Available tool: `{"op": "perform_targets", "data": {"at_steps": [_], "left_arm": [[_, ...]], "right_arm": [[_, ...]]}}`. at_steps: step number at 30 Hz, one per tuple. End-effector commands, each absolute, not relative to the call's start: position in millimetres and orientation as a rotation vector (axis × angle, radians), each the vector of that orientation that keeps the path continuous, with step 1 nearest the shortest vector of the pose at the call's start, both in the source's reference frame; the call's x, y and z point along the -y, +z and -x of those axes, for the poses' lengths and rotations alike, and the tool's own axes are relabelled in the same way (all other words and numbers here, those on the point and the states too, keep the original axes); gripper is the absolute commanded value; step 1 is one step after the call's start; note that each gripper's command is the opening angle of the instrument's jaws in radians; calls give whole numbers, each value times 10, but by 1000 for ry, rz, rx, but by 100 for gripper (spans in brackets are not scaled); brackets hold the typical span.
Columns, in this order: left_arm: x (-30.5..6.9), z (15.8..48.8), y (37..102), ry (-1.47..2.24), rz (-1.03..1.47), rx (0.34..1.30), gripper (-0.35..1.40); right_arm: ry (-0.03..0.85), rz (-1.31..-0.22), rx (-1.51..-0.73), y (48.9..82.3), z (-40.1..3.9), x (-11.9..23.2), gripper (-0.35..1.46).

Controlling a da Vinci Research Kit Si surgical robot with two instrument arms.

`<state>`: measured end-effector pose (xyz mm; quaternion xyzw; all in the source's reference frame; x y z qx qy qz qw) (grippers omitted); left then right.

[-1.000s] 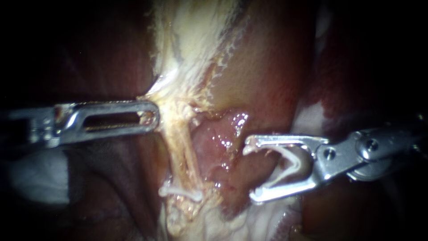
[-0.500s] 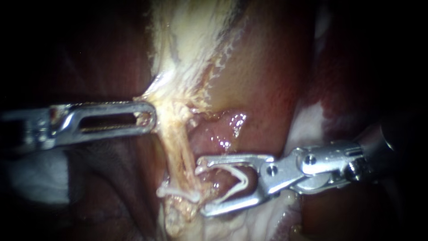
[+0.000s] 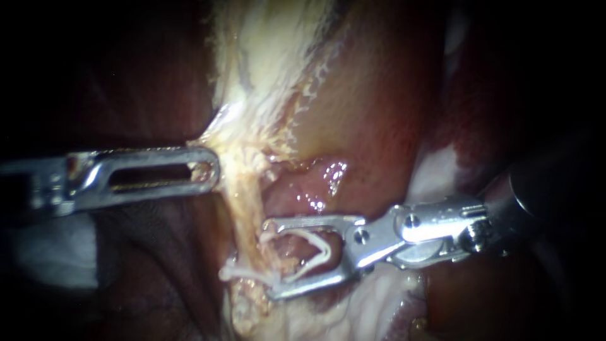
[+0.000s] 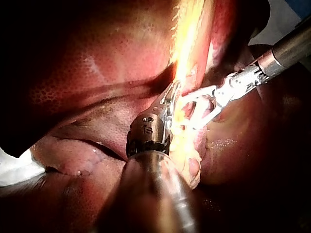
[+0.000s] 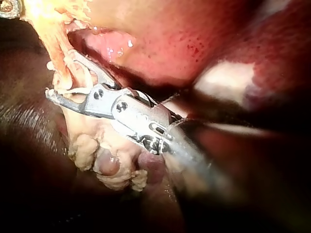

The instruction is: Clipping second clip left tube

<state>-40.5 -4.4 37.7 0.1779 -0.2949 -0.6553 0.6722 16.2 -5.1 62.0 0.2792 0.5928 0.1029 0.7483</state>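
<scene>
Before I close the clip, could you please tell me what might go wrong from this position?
The open clip carried by the right instrument sits very close to the placed clip on the tube; closing here might land on it. Its tips seem only level with the tube, not clearly past it, so it may catch just part. The left instrument holds pale tissue taut; extra pull could tear it.

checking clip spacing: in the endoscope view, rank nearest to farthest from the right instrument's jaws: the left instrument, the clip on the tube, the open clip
From the right instrument:
1. open clip, carried between its jaws.
2. placed clip on the tube, just beyond the lower jaw's tip, toward the view's left.
3. left instrument, up and left across the tube, gripping pale tissue.
</scene>
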Motion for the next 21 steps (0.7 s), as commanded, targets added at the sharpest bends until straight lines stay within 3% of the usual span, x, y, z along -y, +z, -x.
{"op": "perform_targets", "data": {"at_steps": [1,21], "left_arm": [[44,405,377,-1476,-401,664,-35],[43,403,378,-1474,-401,664,-35]], "right_arm": [[225,-612,-1297,621,-164,53,60],[215,-634,-1305,618,-185,58,60]]}}
